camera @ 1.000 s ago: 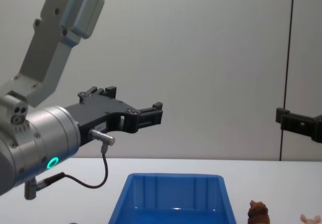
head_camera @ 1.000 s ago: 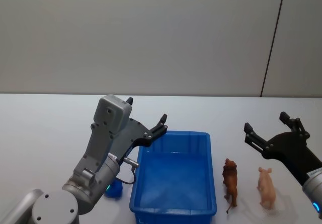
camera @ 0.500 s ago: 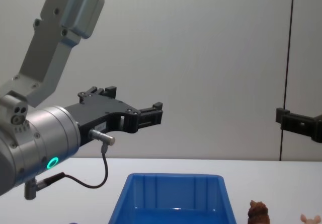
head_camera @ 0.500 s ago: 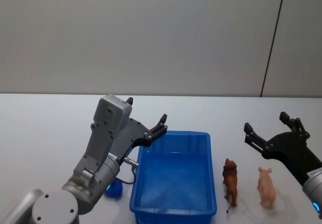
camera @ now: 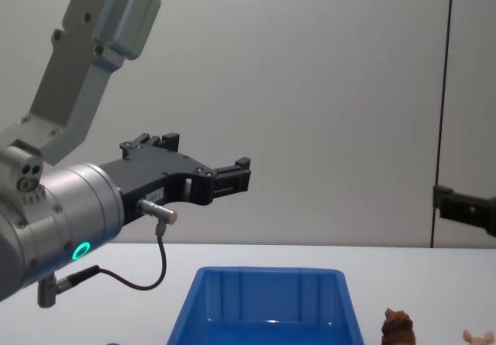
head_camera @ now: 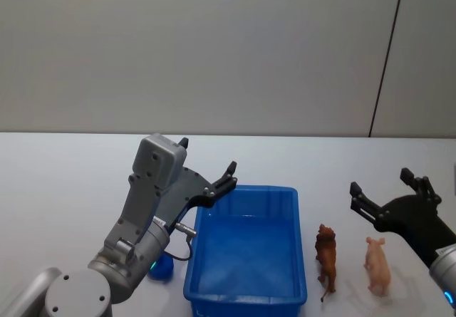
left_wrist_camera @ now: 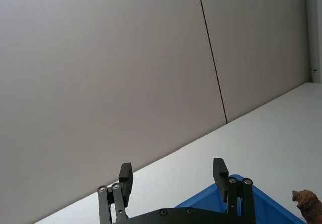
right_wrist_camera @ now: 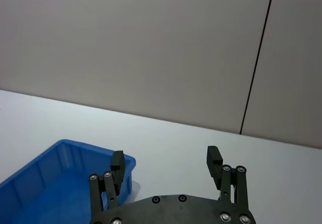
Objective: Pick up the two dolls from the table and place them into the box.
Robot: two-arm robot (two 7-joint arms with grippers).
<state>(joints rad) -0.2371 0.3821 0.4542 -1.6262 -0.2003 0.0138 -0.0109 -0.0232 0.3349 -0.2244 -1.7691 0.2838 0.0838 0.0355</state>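
The blue box (head_camera: pixel 246 300) stands on the white table (head_camera: pixel 64 182) in front of me, and nothing lies inside it. Two dolls stand on the table to its right: the brown one (head_camera: pixel 326 255) close to the box wall and the pale pink one (head_camera: pixel 377 265) beyond it. My right gripper (head_camera: pixel 381 182) hovers open just behind and above the dolls, holding nothing. My left gripper (head_camera: pixel 208 154) is open and raised over the box's back left corner. The chest view has the box (camera: pixel 263 308), the brown doll (camera: pixel 397 326) and the pink doll (camera: pixel 477 336) along its lower edge.
A small round blue object (head_camera: pixel 160 268) sits on the table left of the box, partly under my left arm. A grey wall with a dark vertical seam (head_camera: pixel 385 60) rises behind the table. Bare tabletop stretches left of and behind the box.
My right gripper has dropped a little and shifted right, closer to the dolls. The left arm, the box and both dolls have not moved.
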